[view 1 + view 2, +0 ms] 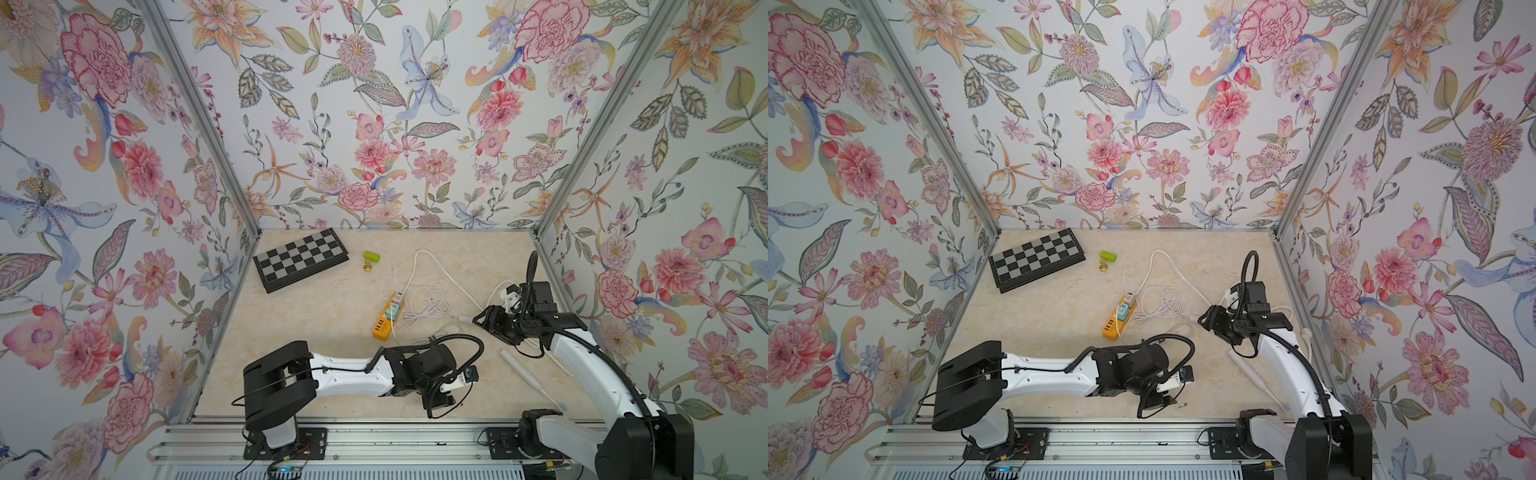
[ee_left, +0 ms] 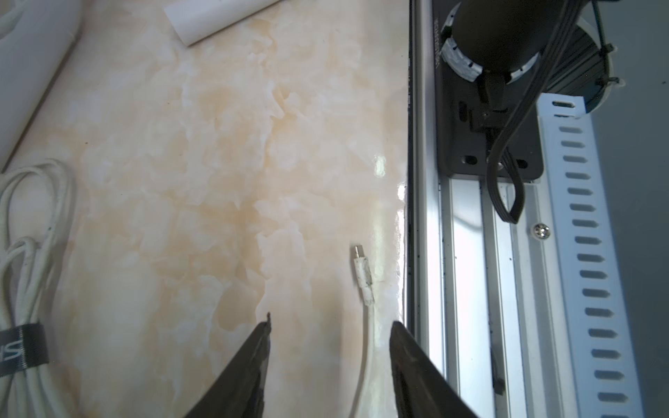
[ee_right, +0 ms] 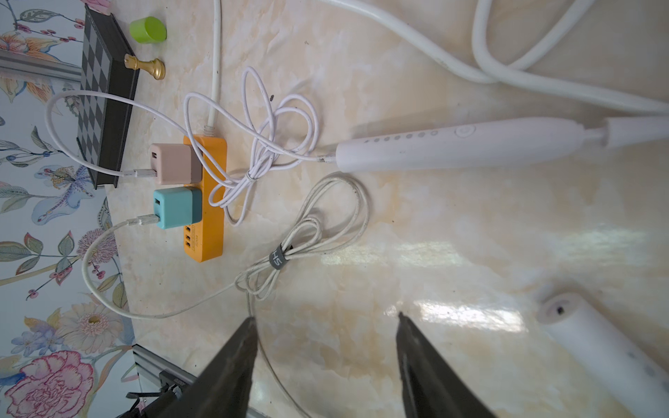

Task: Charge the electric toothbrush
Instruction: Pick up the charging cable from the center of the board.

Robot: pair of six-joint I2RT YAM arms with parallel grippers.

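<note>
Toothbrush [image 1: 523, 370] lies flat on table [image 1: 332, 332], right side, near front edge. Your left gripper [image 2: 331, 322] partly open, jaws either side of loose cable plug [image 2: 363, 275], not touching it. Your right gripper [image 3: 325, 316] open, holding nothing.

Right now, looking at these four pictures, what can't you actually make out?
- Left gripper fingertips: hidden in both top views beneath its own wrist.
- Free toothbrush: blurred in the right wrist view, far end cut off by the edge.
- Plugged-in toothbrush: head cut off by that view's edge.
- Power strip's thick cord: runs off the right wrist view; the right arm hides its end in the top left view.
</note>
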